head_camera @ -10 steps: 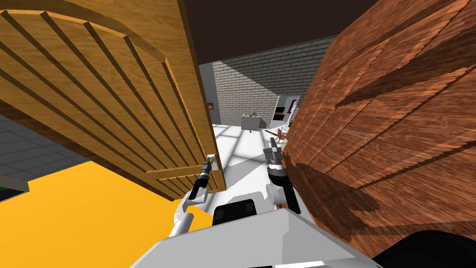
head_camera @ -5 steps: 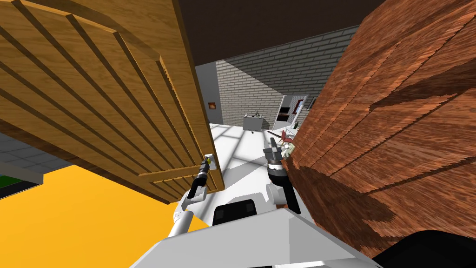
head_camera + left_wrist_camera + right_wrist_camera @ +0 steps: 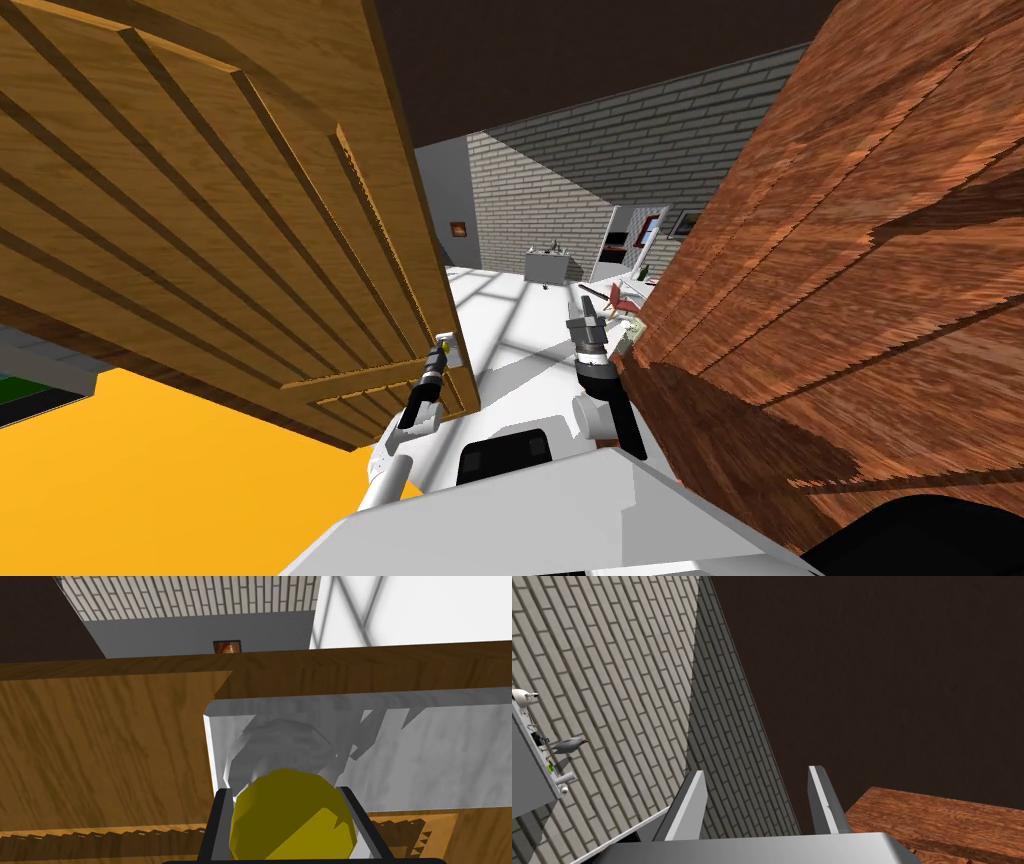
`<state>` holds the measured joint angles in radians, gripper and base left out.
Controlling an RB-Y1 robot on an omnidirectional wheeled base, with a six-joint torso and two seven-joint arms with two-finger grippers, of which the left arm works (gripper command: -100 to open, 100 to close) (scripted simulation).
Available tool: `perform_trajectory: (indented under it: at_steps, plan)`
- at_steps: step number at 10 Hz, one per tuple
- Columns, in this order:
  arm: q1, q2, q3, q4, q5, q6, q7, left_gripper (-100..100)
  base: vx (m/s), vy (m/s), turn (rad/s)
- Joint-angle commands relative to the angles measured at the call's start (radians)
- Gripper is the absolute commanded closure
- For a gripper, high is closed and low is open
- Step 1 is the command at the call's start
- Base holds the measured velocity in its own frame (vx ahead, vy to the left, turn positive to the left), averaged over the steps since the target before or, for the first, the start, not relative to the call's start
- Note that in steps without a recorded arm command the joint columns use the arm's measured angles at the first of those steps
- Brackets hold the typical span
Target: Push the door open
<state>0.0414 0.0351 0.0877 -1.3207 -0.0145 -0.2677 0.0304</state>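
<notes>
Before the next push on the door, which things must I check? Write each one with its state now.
1. Grip: left pincer shut on the round yellow knob, its fingers on both sides: ok.
2. Opening: light brown slatted wooden door stands partly open: ok.
3. Free arm: right pincer open, holding nothing: ok.
4. Clearance: right pincer apart from the reddish-brown wooden wall: cannot tell, it is very near.

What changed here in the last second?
The wooden door swung a little further open, leftward, widening the gap. The left hand stays clamped on its yellow knob; the right hand stays raised, open.
</notes>
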Motion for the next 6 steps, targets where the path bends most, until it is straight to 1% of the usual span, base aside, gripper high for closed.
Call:
perform_trajectory:
  at_steps: [1,3,5,6]
  plan:
    - [-0.009,0.020,0.023,0.000,0.004,-0.008,-0.001,100,0.231,-0.060,0.046]
    - [-0.011,0.029,0.043,0.002,0.007,-0.008,-0.005,100,0.221,-0.056,0.048]
    - [-0.014,0.038,0.073,0.004,0.011,-0.008,-0.010,100,0.219,-0.079,0.075]
    - [-0.015,0.041,0.086,0.005,0.013,-0.008,-0.012,100,0.212,-0.040,0.103]
